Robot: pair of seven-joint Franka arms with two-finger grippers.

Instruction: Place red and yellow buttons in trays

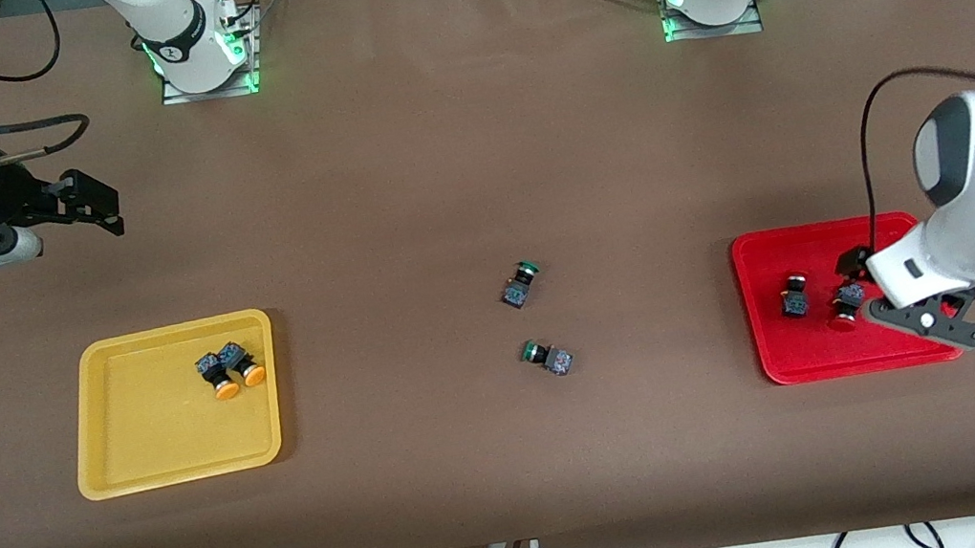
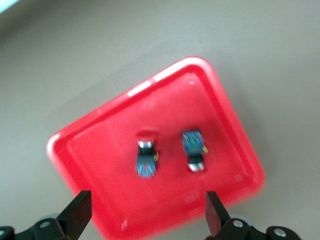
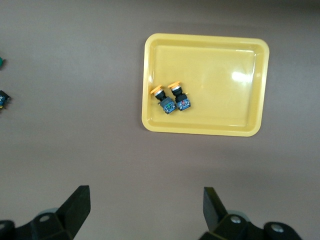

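Note:
Two yellow buttons point(image 1: 217, 372) point(image 1: 242, 364) lie side by side in the yellow tray point(image 1: 120, 464), also in the right wrist view point(image 3: 162, 100) point(image 3: 179, 96). Two red buttons point(image 1: 793, 296) point(image 1: 845, 306) lie in the red tray point(image 1: 781, 365), also in the left wrist view point(image 2: 146, 155) point(image 2: 194, 150). My left gripper point(image 1: 865, 287) point(image 2: 147, 207) hangs open and empty over the red tray point(image 2: 240, 135). My right gripper point(image 1: 95, 205) point(image 3: 145, 205) is open and empty, up over bare table at the right arm's end, with the yellow tray point(image 3: 250, 130) in its view.
Two green-capped buttons point(image 1: 521, 284) point(image 1: 548, 357) lie on the brown table between the trays, one nearer the front camera than the other. Both of them show at the edge of the right wrist view point(image 3: 2, 98). Both arm bases stand along the table's back edge.

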